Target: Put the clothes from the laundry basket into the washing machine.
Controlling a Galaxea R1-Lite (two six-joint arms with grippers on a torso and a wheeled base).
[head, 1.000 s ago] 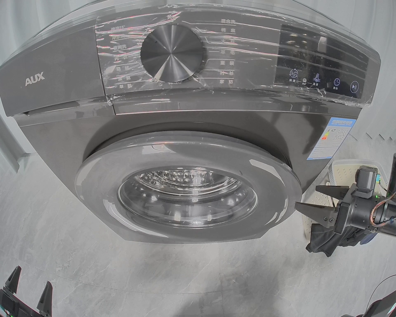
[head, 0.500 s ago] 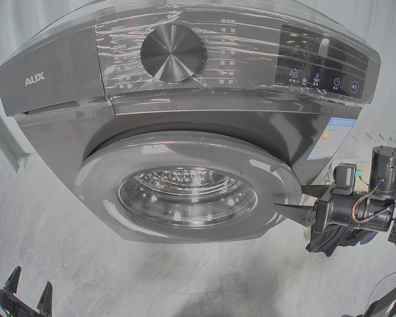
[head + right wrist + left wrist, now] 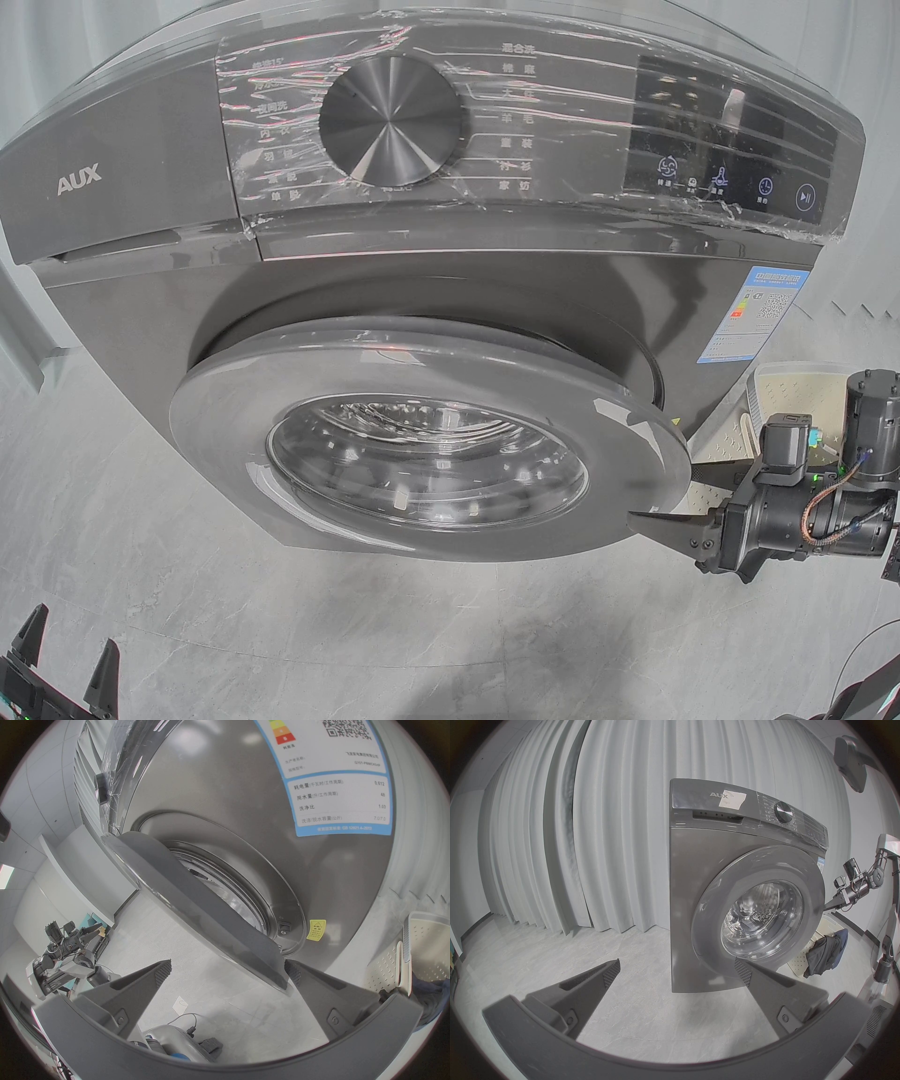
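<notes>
Grey floor tiles carry the washing machine, its door ajar; the right gripper, spread, straddles the door's edge beside the laundry basket. Left gripper hangs spread, well apart.

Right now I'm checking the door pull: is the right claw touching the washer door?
Touching. In the right wrist view the washer door butts against one finger of the open right claw.

The door, barely ajar, blocks the washing machine opening.
</notes>
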